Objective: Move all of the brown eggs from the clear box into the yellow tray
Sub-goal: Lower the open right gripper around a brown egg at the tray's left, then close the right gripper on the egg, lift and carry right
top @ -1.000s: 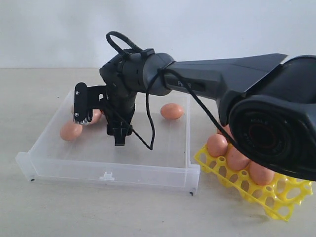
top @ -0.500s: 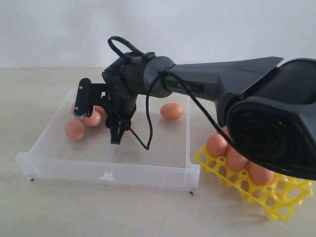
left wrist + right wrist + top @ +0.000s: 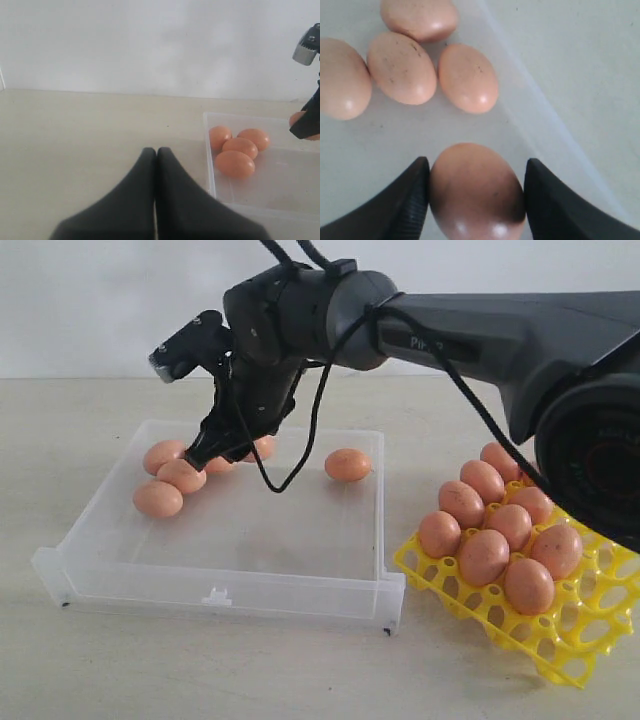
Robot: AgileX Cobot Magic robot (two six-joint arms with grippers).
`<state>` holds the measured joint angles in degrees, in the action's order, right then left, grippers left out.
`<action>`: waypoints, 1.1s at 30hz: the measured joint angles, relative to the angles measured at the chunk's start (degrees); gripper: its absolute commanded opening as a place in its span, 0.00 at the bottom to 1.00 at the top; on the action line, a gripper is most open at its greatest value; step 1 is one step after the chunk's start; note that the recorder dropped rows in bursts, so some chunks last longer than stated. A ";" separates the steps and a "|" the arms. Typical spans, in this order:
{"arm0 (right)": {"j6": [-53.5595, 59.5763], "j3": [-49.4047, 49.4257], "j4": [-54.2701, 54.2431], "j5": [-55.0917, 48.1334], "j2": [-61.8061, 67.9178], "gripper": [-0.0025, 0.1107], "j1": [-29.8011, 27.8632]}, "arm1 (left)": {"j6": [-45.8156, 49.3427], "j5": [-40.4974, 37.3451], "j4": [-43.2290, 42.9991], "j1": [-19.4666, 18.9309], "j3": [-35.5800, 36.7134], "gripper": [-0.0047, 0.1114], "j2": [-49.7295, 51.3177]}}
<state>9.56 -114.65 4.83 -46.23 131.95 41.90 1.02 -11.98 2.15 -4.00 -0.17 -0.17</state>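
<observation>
The job stood more than half done: about nine eggs (image 3: pixel 483 555) sat in the cups of the tray (image 3: pixel 560 650), which lay on the counter (image 3: pixel 200 660) just beside the box (image 3: pixel 220 585), with several front cups empty. The right jaws, partly open, pressed both sides of one egg (image 3: pixel 476 192) over the middle of the box's far part in the exterior view; it looked lifted clear of the floor, though that was a judgement. Four eggs (image 3: pixel 400 67) lay loose in a cluster in the box's far left corner, and a lone egg (image 3: pixel 348 464) rested near the far right wall. The left jaws were closed together on nothing, over bare counter outside the box. So six eggs were left to carry across, counting the held one.
</observation>
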 measured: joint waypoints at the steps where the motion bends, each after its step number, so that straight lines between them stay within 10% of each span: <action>1: -1.64 0.00 -1.56 -0.83 0.00 0.02 -0.37 | 0.00 0.00 0.00 0.00 0.00 0.00 0.00; 33: -15.69 9.95 -9.97 4.45 -0.52 0.02 -1.53 | 0.00 0.00 0.00 0.00 0.00 0.00 0.00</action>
<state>-6.13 -104.71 -5.14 -41.78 131.43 40.37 1.02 -11.98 2.15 -4.00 -0.17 -0.17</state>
